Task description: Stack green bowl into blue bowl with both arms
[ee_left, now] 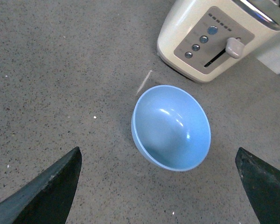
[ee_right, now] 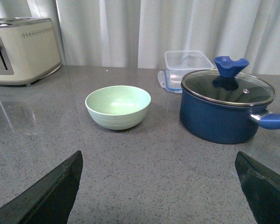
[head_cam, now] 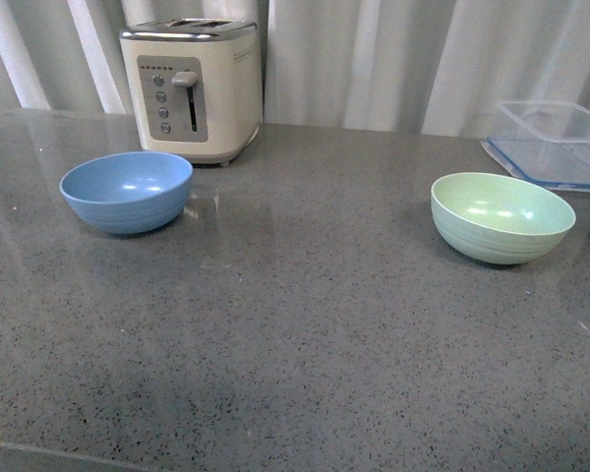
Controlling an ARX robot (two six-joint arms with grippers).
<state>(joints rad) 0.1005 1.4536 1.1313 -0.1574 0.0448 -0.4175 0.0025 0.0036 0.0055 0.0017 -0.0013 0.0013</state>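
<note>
Front view: green bowl point(head_cam: 502, 216) and blue bowl point(head_cam: 126, 190) sat well apart on table point(head_cam: 305, 334), nothing stacked yet; left end effector point(ee_left: 157, 151) and right end effector point(ee_right: 158, 153) were spread, empty.

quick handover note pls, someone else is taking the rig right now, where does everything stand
Left pincer: open, empty, looking down on the blue bowl, not touching it.
Right pincer: open, empty, facing the green bowl, not touching it.
Blue bowl: upright and empty on the left of the grey countertop, in front of the cream toaster.
Green bowl: upright and empty on the right, near a clear plastic container and a blue lidded saucepan.
Done: nothing; neither bowl is grasped and they sit far apart.
Left: grasp the green bowl, carry it over, set it into the blue bowl.
</note>
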